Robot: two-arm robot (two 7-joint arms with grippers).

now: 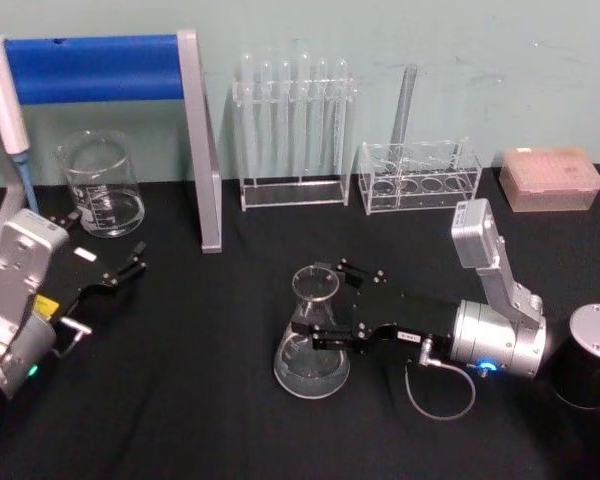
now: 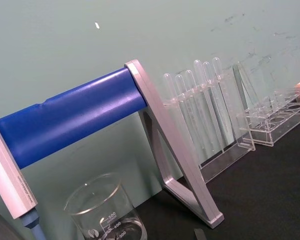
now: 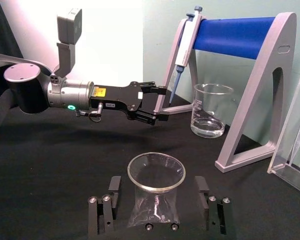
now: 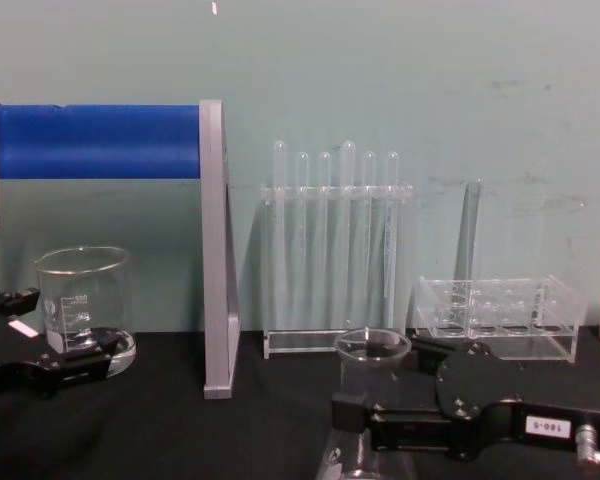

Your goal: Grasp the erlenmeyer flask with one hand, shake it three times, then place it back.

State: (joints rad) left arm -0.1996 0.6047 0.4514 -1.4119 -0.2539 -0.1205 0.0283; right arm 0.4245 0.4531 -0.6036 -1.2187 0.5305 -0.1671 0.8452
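Open right hand point(image 3: 158, 182) straddles clear glass conical flask point(image 1: 306, 366)
Holds nothing; close evenly on the neck. Left hand point(image 3: 161, 103) idles open, worktop's point(image 1: 180, 410) left edge.

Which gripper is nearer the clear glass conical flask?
Right. The right gripper straddles the clear glass conical flask, open, a finger on each side; the left gripper sits well off to its left, by the cylindrical glass beaker.

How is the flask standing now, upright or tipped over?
Upright. The flask stands on its wide base, mouth up, inside the open right gripper.
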